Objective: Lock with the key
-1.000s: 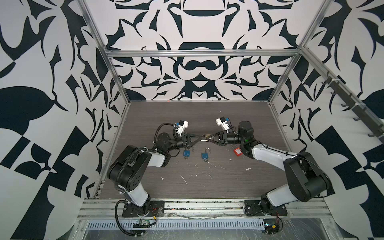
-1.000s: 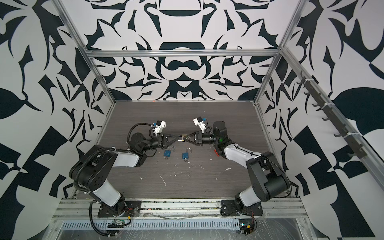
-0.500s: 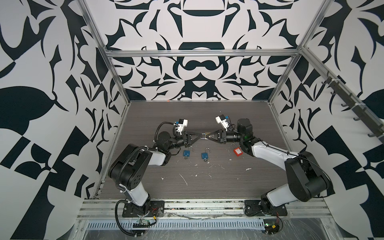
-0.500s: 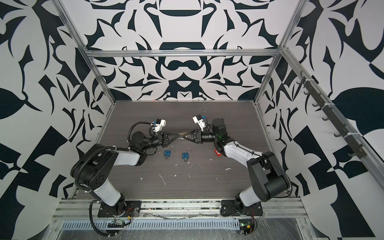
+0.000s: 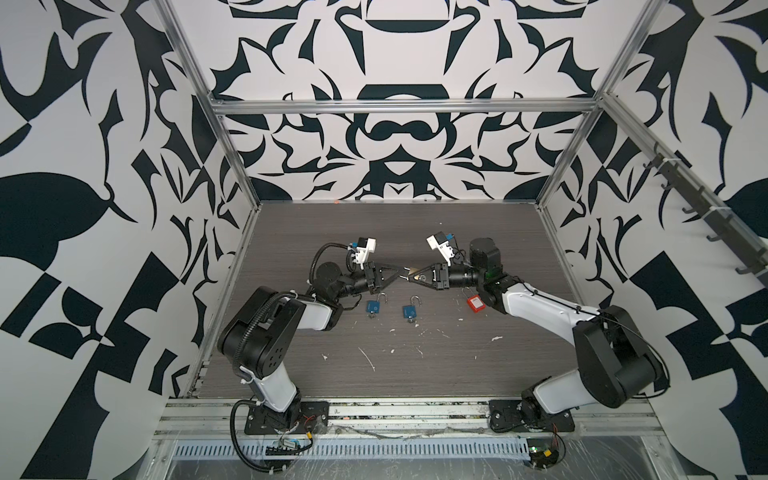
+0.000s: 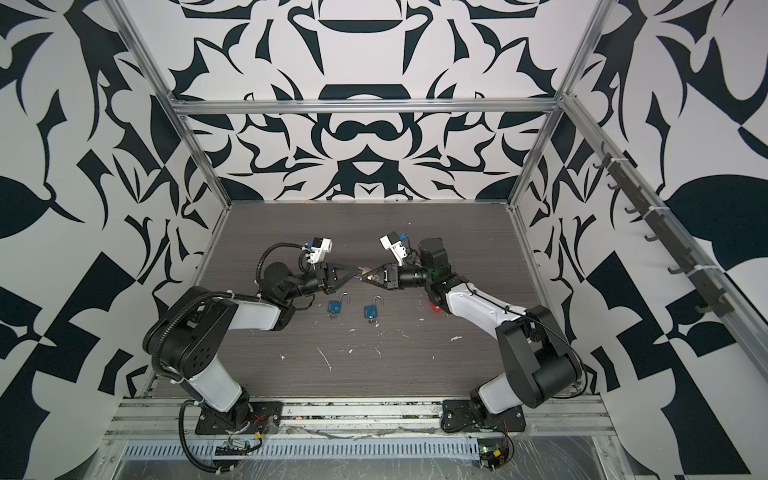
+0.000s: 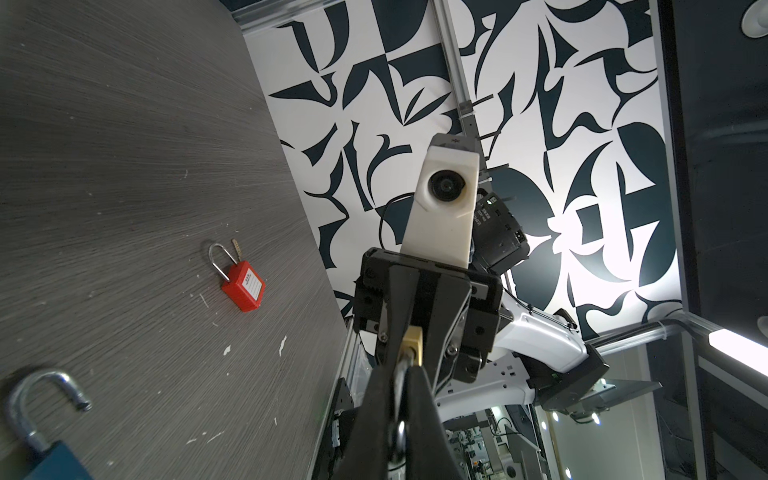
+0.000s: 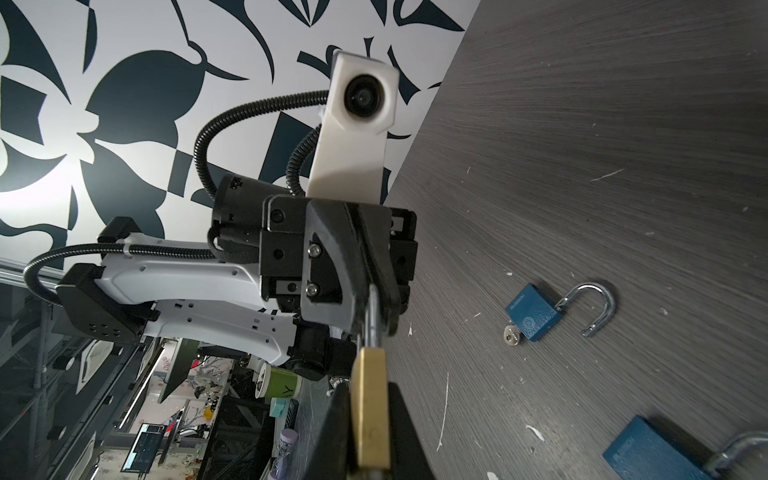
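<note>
Grey wood-grain table (image 5: 374,232) across the floor of the cell, flecked with white scraps (image 5: 368,360) toward the front. Left arm (image 5: 266,328) and right arm (image 5: 540,305) reaching inward from the front corners, meeting nose to nose above the middle of the table in both top views.

Left gripper (image 5: 395,276) pinched narrow on the brass padlock's shackle, with its metal visible between the black fingers (image 7: 374,415) in the left wrist view. Right gripper (image 5: 412,277) clamped on the brass padlock (image 8: 370,407), flat sides against the pads, held up off the table.

Steel shackle reaching from the end of the brass body to the left gripper, with both grippers' tips almost touching around it.

On the table just in front of the meeting point, left blue padlock (image 5: 373,307) and right blue padlock (image 5: 409,311), side by side but apart, each lying flat with shackle swung open and a small key in its base. Red padlock (image 5: 476,303) lying flat under the right arm's wrist, to the right of the blue pair.
</note>
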Tool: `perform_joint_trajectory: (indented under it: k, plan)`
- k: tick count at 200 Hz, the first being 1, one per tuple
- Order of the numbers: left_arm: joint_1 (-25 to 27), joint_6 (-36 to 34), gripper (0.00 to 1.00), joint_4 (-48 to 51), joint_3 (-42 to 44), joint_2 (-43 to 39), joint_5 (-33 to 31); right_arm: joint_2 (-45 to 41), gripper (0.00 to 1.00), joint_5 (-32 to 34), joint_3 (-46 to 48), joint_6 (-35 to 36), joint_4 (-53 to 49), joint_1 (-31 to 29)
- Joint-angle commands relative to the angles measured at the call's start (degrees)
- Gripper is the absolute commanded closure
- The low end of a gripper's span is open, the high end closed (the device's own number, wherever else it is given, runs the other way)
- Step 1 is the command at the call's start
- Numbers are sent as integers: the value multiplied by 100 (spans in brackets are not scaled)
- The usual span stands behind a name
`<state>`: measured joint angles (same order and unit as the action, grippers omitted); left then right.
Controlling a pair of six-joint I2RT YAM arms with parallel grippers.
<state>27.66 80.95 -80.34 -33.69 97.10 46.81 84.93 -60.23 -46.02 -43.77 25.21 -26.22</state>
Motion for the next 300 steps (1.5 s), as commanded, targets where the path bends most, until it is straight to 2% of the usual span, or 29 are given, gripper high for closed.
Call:
perform_joint_trajectory:
  k: [1, 70, 101, 139, 175, 201, 227, 251, 300]
  plan:
    - [566, 327, 100, -123, -299, -91, 403, -7, 100, -398, -238, 738, 67, -755]
    - [279, 386, 100, -132, 291, -272, -290, -107, 100, -170, 135, -420, 1018, -30]
    - [222, 448, 100, -132, 431, -276, -566, -125, 88, -137, 247, -703, 1370, 38]
    - [112, 407, 100, -132, 694, -356, -975, -116, 85, -155, 305, -913, 1563, 97]
    - [-1, 421, 100, -132, 732, -443, -955, -69, 75, -170, 346, -1123, 1750, 143]
    - [-5, 389, 100, -131, 749, -493, -983, 3, 73, -156, 384, -1310, 2016, 156]
    - [3, 342, 100, -129, 796, -557, -1026, 69, 74, -115, 449, -1568, 2363, 192]
    - [3, 325, 100, -127, 819, -601, -1056, 120, 79, -86, 479, -1753, 2589, 198]
    - [3, 244, 100, -132, 837, -721, -1051, 352, 100, -94, 515, -2155, 3114, 197]
